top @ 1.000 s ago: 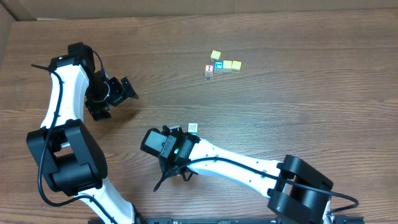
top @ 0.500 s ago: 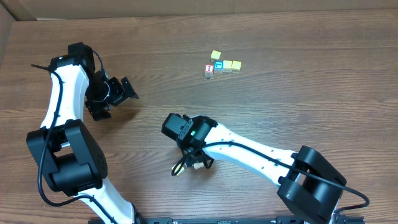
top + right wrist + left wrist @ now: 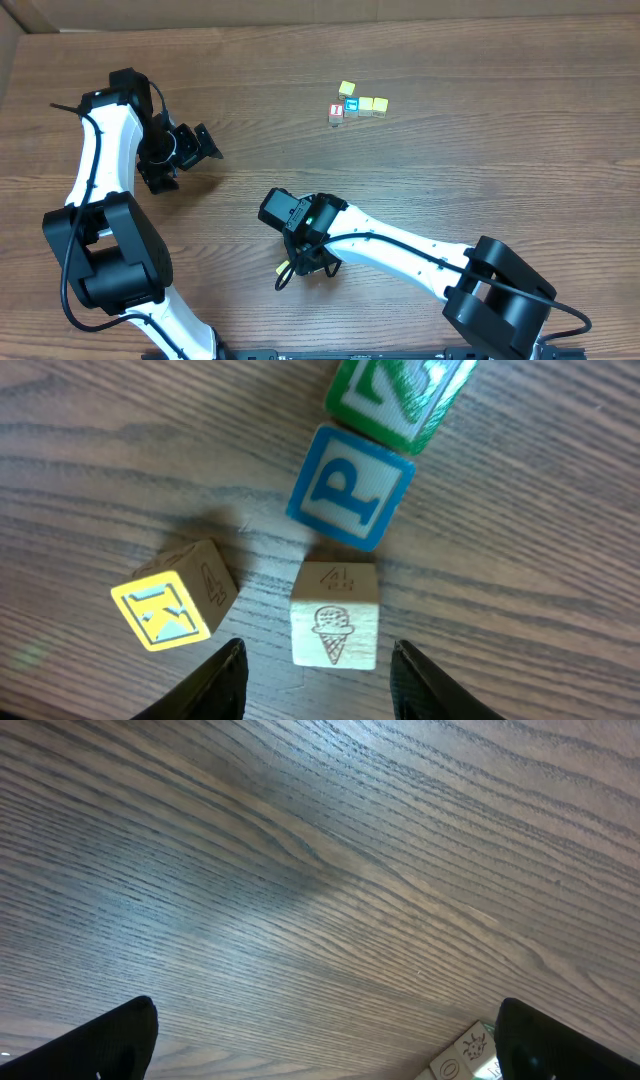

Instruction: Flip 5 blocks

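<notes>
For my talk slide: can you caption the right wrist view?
Open right gripper frames ice-cream block, with K block, P block and green block nearby.

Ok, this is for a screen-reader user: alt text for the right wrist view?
The open right gripper faces a pale wooden cube showing an ice-cream cone, on a wood-grain table. Beyond it sit a blue P block and a green block; a tilted yellow-faced cube lies at image left.

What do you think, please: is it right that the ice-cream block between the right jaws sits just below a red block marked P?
Not quite: the P block is blue, not red, as the right wrist view shows. The ice-cream block does sit just below it, between the right jaws.
</notes>
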Available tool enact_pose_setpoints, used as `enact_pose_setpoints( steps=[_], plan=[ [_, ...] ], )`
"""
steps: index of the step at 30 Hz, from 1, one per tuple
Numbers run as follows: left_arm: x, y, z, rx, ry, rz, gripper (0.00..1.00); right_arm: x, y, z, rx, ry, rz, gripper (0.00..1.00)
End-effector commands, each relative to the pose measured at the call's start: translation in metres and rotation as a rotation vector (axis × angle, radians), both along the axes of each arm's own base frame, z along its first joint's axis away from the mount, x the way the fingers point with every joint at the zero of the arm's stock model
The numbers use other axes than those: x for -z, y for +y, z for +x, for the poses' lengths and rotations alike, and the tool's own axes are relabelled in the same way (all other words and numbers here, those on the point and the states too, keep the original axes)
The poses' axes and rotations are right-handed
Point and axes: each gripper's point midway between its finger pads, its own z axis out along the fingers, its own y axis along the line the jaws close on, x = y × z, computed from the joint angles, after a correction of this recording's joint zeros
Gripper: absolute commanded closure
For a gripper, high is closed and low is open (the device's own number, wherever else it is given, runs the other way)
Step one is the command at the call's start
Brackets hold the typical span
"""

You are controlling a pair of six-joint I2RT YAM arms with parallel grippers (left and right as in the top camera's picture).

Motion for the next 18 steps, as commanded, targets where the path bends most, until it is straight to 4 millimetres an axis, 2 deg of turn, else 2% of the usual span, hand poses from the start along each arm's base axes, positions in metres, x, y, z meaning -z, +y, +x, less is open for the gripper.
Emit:
enact_pose_setpoints(
  steps=[1, 7, 13, 18],
  plan=[
    [-0.002, -0.001, 0.004, 0.016, -0.012, 0.005, 0.00, 0.001, -0.003, -0.001, 0.020, -0.022, -0.012, 0.52],
    [-0.002, -0.001, 0.004, 0.016, -0.011, 0.005, 0.00, 0.014, -0.005, -0.004, 0.020, -0.016, -0.003, 0.53],
    [-0.002, -0.001, 0.004, 0.016, -0.011, 0.005, 0.00, 0.015, -0.003, -0.003, 0.020, -0.021, 0.006, 0.58],
    [-0.002, -0.001, 0.004, 0.016, -0.012, 0.005, 0.00, 0.019, -0.001, -0.003, 0.021, -0.024, 0.011, 0.58]
  ],
)
